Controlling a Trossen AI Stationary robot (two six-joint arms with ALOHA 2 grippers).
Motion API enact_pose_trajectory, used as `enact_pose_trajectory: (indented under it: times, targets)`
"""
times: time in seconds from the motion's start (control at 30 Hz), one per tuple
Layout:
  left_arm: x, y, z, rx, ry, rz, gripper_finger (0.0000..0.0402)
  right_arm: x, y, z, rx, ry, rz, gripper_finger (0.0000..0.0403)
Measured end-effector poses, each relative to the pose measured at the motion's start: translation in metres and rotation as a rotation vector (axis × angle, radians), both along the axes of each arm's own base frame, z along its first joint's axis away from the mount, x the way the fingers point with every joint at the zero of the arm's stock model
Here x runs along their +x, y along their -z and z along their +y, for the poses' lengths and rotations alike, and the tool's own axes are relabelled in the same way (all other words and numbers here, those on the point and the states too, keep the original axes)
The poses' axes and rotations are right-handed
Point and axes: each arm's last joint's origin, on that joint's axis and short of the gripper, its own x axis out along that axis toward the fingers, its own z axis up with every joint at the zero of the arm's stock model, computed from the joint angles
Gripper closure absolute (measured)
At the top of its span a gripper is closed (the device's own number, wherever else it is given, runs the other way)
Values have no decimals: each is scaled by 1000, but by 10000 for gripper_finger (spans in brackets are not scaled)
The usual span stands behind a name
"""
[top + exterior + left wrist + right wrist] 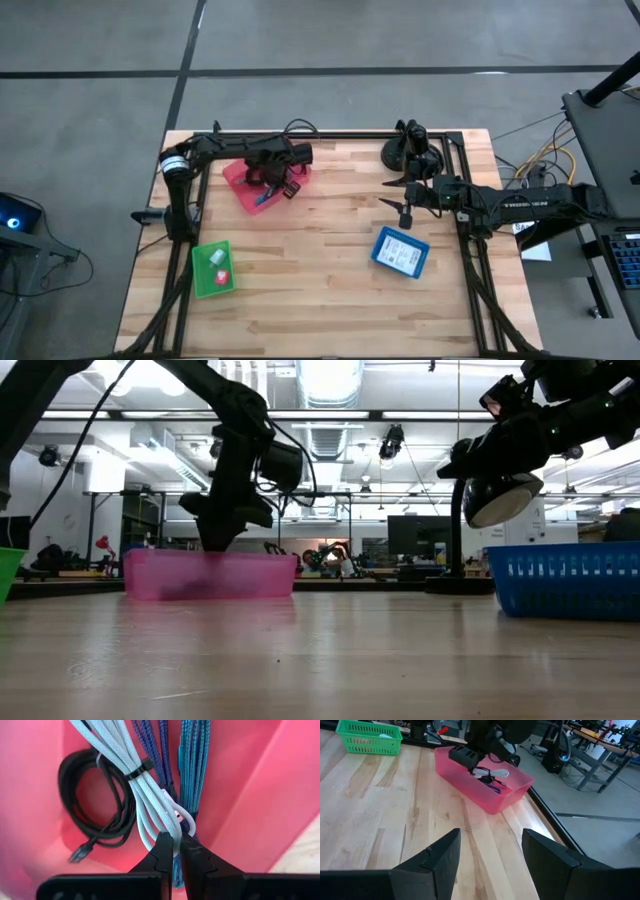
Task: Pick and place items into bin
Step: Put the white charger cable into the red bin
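My left gripper (175, 840) points down into the pink bin (240, 175) at the table's far left and is shut on a pale white-blue cable bundle (145, 790) tied with a black strap. Beside the bundle in the bin lie a black coiled cable (92, 805), a purple-blue braided cable (152, 745) and a teal one (192, 760). In the right wrist view the white bundle (492, 772) shows under the left gripper, inside the bin. My right gripper (490, 845) waits open above the table's right side, touching nothing. My left gripper pinches the white bundle's looped end (176, 822) between its two fingertips, coming from above and pointing down. The bundle runs away from the fingers over the other cables in the pink bin. I cannot tell whether it rests on them or hangs just above.
A green bin (213, 268) with small red and white pieces stands near the left front. A blue bin (400, 250) sits at right centre. A black desk lamp stands at the far right. Bare wood lies between the bins.
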Motion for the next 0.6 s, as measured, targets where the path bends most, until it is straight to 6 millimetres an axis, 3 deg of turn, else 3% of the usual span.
enact_pose_trajectory:
  times: [0.3, 0.6]
  targets:
    - [-4, 9, 14, -179, 6, -55, 399, 0, 0, 0, -4, -1, 1, 204]
    - [-7, 12, 20, -195, -5, -55, 393, 0, 0, 0, -7, -2, 2, 204]
